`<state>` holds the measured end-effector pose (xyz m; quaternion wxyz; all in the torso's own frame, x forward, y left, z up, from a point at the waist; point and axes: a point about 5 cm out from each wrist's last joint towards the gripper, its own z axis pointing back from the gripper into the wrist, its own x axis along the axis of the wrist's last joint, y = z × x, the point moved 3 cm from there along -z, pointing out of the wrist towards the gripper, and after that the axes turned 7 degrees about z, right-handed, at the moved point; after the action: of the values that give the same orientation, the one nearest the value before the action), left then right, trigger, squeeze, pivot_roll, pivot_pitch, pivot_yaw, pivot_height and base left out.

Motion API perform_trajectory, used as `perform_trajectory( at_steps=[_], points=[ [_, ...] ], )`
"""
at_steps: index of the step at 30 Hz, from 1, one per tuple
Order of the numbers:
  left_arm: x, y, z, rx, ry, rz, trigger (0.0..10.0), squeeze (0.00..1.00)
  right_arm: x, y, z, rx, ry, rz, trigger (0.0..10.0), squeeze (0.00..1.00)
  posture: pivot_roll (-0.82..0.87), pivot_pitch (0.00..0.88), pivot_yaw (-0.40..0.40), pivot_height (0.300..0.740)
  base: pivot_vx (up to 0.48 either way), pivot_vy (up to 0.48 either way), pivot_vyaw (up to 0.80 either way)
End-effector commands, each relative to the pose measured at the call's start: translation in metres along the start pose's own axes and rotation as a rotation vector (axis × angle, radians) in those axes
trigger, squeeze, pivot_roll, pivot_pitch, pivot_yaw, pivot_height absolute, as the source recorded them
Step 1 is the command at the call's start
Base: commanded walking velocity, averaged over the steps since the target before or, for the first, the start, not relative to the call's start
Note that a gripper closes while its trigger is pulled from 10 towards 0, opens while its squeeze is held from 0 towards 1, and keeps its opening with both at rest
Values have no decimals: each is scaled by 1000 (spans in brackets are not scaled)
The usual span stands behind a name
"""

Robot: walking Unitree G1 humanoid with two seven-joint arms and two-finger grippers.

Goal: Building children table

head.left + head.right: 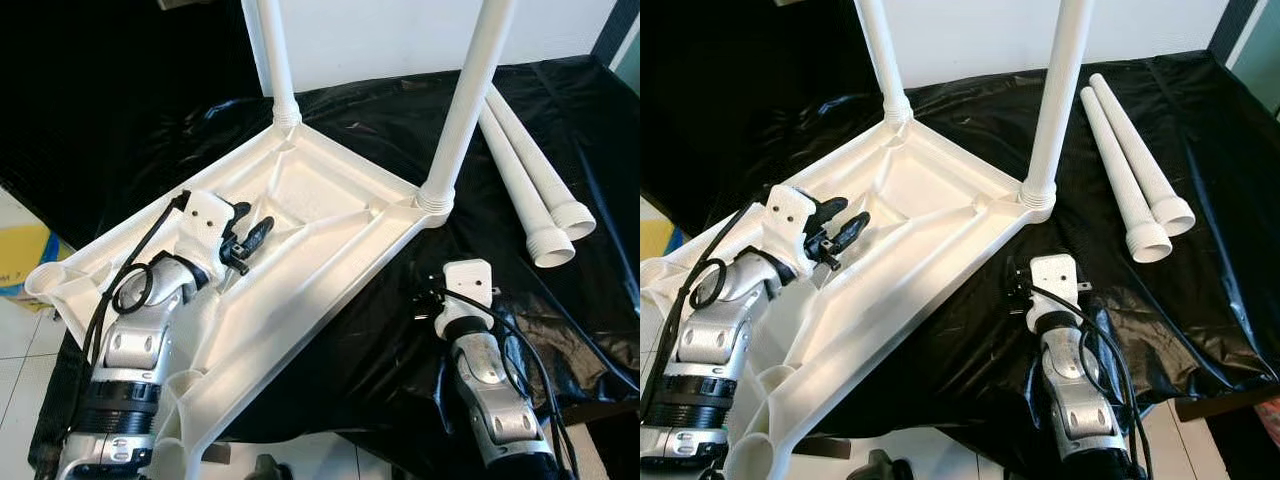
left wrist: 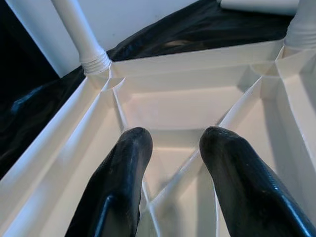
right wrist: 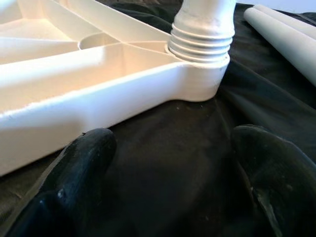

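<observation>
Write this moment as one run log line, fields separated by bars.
tabletop upside down, two legs fitted | two loose legs on black sheet | left gripper open over underside | right gripper open near corner

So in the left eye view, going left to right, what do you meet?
Left gripper over the upturned tabletop → far left screwed-in leg → second screwed-in leg → right gripper → two loose legs on the black sheet.

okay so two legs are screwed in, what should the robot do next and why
Probably swing the open, empty right pincer over to the nearer of the two loose legs on the black sheet, since the upturned tabletop has unfilled corner sockets.
</observation>
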<state>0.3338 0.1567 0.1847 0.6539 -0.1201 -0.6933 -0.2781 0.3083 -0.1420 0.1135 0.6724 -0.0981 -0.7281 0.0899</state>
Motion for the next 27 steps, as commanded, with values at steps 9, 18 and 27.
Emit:
perform_trajectory(
  at_steps=[9,18,27],
  points=[
    [-23,-1,28,-15,140,-102,10000,0,-5,2,-20,36,43,-52,10000,0,-46,74,12,740,0,0,0],
    [-38,-25,48,-196,276,-220,10000,0,-5,7,-41,51,99,-48,10000,0,-24,58,-20,740,0,0,0],
    [-47,-52,60,-332,355,-217,10000,0,-8,26,-54,116,160,-81,10000,0,1,45,-38,740,0,0,0]
  ],
)
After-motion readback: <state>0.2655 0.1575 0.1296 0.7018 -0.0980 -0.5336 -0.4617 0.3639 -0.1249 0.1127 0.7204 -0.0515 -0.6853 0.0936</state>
